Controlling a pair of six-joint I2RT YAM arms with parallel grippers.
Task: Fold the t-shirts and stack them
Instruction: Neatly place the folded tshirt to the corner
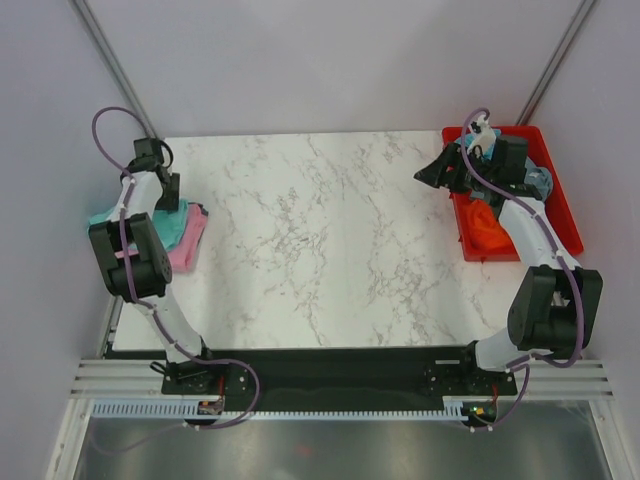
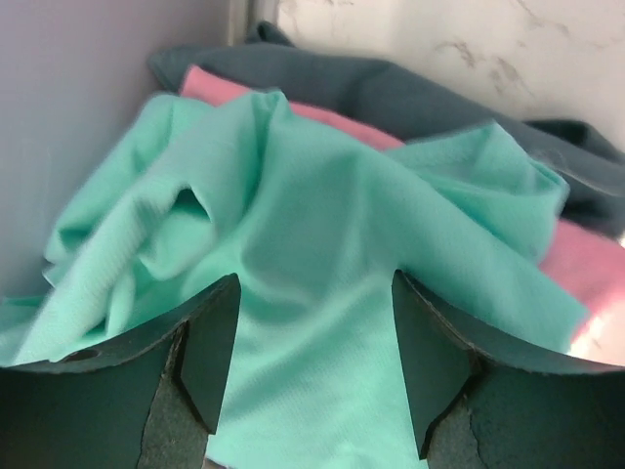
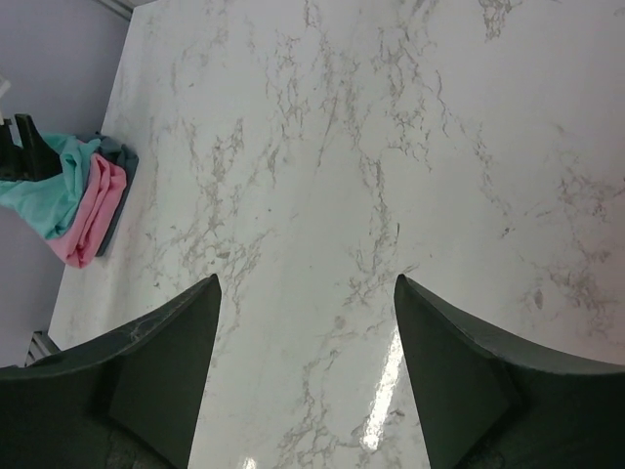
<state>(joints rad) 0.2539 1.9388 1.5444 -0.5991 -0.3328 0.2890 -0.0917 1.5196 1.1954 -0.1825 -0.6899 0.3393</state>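
Left gripper (image 2: 314, 362): we see jaws wide over the teal-green t-shirt (image 2: 322, 215), which tops the pink t-shirt (image 2: 586, 264) and grey-blue t-shirt (image 2: 391, 88) at the table's (image 3: 391, 147) left edge | right gripper (image 3: 305, 362): jaws wide above the marble | orange t-shirt (image 1: 488, 228): in the red tray (image 1: 565, 215).

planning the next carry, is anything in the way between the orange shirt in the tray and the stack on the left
Nothing visible lies on the marble table between the orange t-shirt in the red tray and the stack. The open left gripper, though, hangs over the teal-green t-shirt topping it.
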